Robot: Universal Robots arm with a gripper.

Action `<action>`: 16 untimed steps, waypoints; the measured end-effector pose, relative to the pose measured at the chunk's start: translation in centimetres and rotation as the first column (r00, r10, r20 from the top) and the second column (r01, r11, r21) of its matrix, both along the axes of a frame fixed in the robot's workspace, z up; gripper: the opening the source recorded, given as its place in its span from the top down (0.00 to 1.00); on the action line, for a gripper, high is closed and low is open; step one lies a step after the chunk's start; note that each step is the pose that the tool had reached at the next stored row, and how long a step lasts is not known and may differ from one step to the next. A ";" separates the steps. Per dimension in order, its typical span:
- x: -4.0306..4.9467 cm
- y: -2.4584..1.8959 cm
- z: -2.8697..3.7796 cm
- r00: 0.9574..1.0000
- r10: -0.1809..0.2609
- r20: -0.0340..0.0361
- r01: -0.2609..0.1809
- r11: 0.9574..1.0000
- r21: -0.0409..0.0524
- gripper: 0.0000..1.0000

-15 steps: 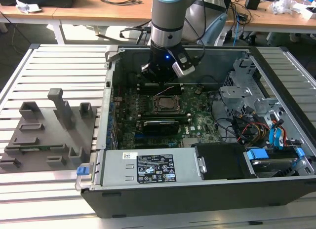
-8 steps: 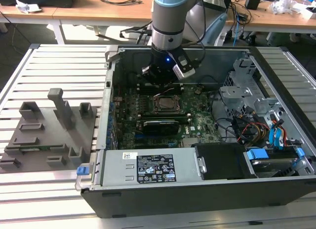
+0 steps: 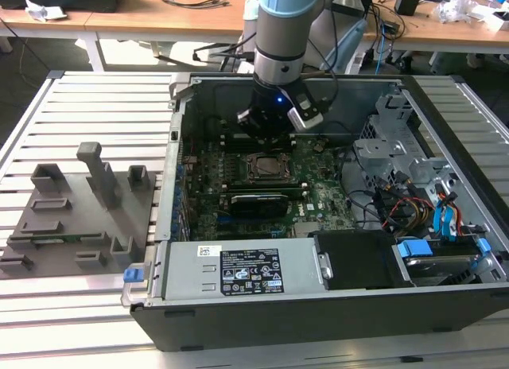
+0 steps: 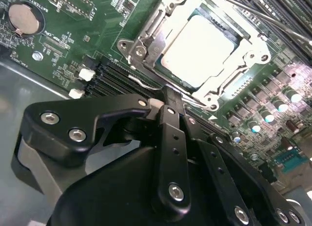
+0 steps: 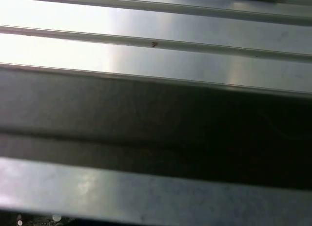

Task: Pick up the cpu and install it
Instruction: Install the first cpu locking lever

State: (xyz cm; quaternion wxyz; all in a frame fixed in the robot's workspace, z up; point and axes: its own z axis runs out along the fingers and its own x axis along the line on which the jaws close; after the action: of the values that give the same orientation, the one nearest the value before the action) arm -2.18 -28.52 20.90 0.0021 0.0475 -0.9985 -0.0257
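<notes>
Tray [image 3: 71, 226] lies outside the case [image 3: 318, 305], off its side at the exterior view's left. Inside the case, cpu [image 4: 202, 48] sits flat in the socket [image 4: 146, 48], plate up, square to the frame. Gripper [image 4: 163, 102] hovers beside the socket, fingers together, holding nothing.

cpu [image 4: 197, 53]: pale silvery-white top, thin dark teal edge, just ahead of gripper [image 4: 168, 97] tip. Socket frame [image 4: 146, 38] around it: bright silver metal. Gripper: matte black links, silver screw heads. Motherboard [image 4: 73, 21] beneath: green, white print, black slots. Tray blocks [image 3: 79, 214] well off to exterior view's left of gripper: flat grey. Table slats [image 5: 156, 41]: striped silver-grey aluminium.
</notes>
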 end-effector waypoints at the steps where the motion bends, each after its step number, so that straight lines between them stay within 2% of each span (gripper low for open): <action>1: 0.06 0.00 -0.04 1.000 0.000 0.000 0.000 1.000 0.000 0.89; 16: 1.34 -0.02 -0.60 1.000 0.001 0.000 -0.001 1.000 0.000 0.89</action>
State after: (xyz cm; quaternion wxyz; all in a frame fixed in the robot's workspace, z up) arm -0.84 -28.54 20.29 0.0022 0.0478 -0.9985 -0.0256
